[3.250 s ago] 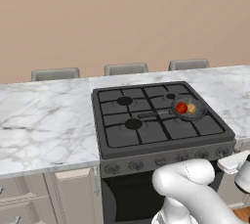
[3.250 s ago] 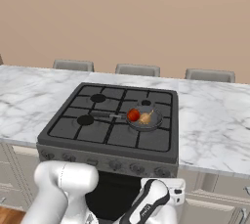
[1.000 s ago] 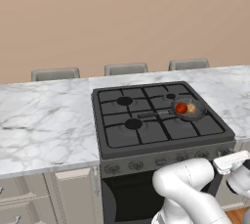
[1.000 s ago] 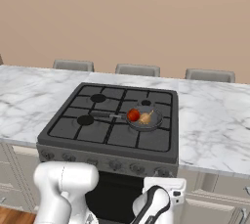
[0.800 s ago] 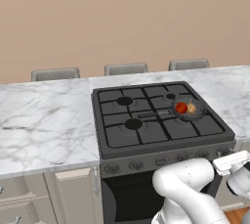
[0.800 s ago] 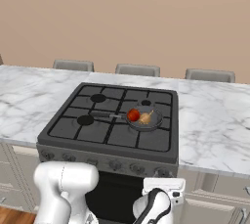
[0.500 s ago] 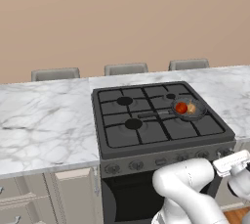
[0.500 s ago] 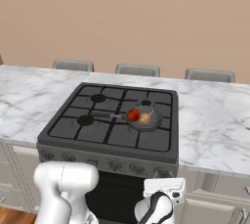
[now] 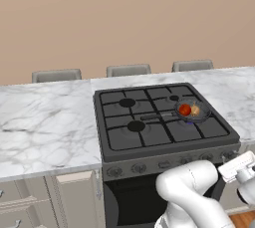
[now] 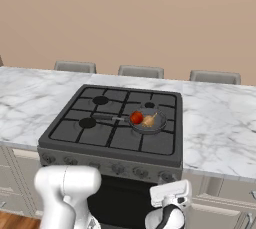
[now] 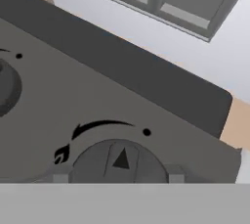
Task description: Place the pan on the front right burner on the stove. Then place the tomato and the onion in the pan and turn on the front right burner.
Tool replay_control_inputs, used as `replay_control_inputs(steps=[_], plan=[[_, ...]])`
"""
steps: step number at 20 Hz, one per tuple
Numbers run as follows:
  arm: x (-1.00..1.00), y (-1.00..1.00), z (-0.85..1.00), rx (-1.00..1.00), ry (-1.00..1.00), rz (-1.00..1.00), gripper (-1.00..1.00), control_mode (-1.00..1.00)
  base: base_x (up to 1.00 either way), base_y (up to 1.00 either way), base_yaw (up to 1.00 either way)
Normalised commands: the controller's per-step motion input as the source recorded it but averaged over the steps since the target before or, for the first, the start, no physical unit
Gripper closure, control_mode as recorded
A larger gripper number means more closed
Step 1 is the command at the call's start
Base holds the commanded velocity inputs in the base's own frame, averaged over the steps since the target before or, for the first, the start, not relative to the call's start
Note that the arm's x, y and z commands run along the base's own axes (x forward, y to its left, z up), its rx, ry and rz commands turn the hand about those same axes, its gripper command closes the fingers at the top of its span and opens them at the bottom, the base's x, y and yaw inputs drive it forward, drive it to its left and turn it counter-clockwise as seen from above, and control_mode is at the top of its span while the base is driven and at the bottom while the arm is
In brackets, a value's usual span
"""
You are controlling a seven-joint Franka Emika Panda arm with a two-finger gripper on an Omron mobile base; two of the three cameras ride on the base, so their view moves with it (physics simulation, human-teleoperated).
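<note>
Two small fingertips (image 11: 61, 177) of the gripper (image 11: 117, 178) flanked a round knob (image 11: 120, 162) on the stove (image 9: 159, 122) panel, jaws partly apart around it; contact unclear. On the front right burner sat the pan (image 9: 192, 112), holding tomato (image 9: 185, 110) and onion (image 9: 195, 109).

Robot body: the arm (image 9: 191, 189) is rendered in smooth glossy white, built of rounded, bulbous link shells. A dark band is seen at the joint seam between shells. A flat white rectangular block (image 10: 169, 193) is carried at the wrist end, above a rounded white housing with a black section beneath. No cables or screws are discernible on the shells.
</note>
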Motion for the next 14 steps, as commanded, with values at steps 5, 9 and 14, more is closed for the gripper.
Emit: replay_control_inputs(steps=[5, 9, 14], plan=[[0.0, 0.0, 0.11, -0.58, -0.21, 0.07, 1.0, -1.0, 0.0, 0.0, 0.0], [0.0, 0.0, 0.09, -0.59, -0.22, 0.05, 1.0, -1.0, 0.0, 0.0, 0.0], [0.0, 0.0, 0.01, -0.56, -0.26, 0.13, 1.0, -1.0, 0.0, 0.0, 0.0]])
